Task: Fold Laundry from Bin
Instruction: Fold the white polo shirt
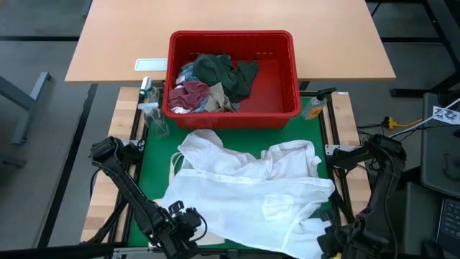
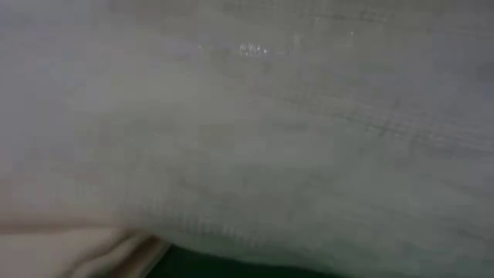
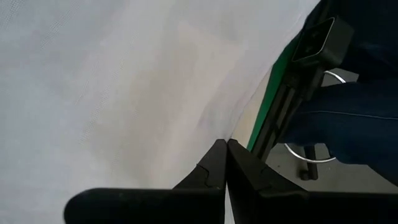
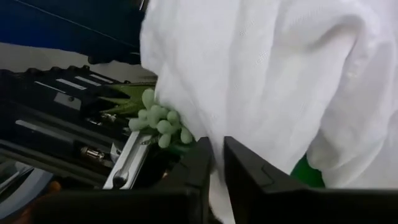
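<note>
White garment (image 1: 244, 194) spread at 6 o'clock of bin (image 1: 231, 108). Left pincer (image 3: 226, 163) pinches hem; right pincer (image 4: 216, 163) narrowly parted over cloth. Pull edges taut evenly.

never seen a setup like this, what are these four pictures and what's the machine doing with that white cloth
It is a robot with two dark arms at a table. One picture looks down from above, one looks level across the table and shows only cloth, and one sits on each wrist. A white shirt lies spread on the green mat; behind it a red basket holds more clothes. At the near edge the left tool is shut at the shirt's edge, and the right tool has its fingers slightly apart around a fold.
</note>
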`<state>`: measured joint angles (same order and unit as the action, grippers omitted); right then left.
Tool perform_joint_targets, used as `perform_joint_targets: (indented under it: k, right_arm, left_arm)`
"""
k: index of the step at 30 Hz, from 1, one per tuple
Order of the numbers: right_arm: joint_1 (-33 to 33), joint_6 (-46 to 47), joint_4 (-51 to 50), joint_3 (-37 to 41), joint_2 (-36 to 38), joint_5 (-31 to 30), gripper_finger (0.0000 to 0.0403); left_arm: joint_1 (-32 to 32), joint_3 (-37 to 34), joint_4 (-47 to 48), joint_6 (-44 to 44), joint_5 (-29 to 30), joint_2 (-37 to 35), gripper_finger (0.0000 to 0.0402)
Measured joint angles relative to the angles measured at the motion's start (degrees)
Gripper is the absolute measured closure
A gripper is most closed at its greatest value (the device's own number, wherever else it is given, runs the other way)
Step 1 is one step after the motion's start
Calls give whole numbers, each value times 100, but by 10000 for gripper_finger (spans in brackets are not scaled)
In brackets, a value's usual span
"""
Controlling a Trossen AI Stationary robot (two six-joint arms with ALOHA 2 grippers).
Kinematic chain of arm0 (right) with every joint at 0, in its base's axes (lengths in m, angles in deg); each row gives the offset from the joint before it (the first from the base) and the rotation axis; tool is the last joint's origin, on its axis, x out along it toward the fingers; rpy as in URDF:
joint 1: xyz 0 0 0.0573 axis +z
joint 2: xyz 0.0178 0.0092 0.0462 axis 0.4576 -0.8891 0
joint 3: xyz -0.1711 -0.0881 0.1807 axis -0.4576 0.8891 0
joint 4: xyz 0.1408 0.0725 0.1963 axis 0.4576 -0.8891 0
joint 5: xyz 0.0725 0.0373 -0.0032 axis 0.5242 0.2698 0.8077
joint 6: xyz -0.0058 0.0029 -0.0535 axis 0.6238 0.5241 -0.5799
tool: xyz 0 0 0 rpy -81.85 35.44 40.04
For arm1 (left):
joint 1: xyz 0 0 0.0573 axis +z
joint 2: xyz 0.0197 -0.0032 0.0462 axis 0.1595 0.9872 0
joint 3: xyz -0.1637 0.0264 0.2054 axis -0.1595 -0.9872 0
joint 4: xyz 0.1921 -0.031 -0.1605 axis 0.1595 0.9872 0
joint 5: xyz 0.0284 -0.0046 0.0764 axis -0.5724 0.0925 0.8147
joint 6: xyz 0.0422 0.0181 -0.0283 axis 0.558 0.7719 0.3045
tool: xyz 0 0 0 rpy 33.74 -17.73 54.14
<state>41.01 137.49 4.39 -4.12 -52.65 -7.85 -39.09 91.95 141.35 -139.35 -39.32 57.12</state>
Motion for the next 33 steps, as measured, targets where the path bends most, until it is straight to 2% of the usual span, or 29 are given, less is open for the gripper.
perform_joint_targets:
  k: [4,9,15,19,24,30,33]
  right_arm:
    - [0,-218,4,0,0,54,355]
    - [-1,-479,-17,0,0,-75,396]
    - [-107,-481,-118,-47,4,-332,399]
    - [-258,-444,-657,-358,13,-527,400]
    - [-496,112,-2119,-712,24,-1080,401]
    - [-869,829,-2132,-250,317,-1728,401]
    - [-1037,913,-2080,232,517,-1741,402]
  left_arm:
    - [0,0,2,0,0,2,401]
    - [0,0,8,2,2,2,401]
    - [0,0,129,2,2,-54,401]
    - [31,8,354,-15,95,-267,401]
    - [159,9,1151,-313,255,-476,401]
    - [380,9,2331,-800,247,-485,401]
    - [505,9,2741,-942,297,-474,401]
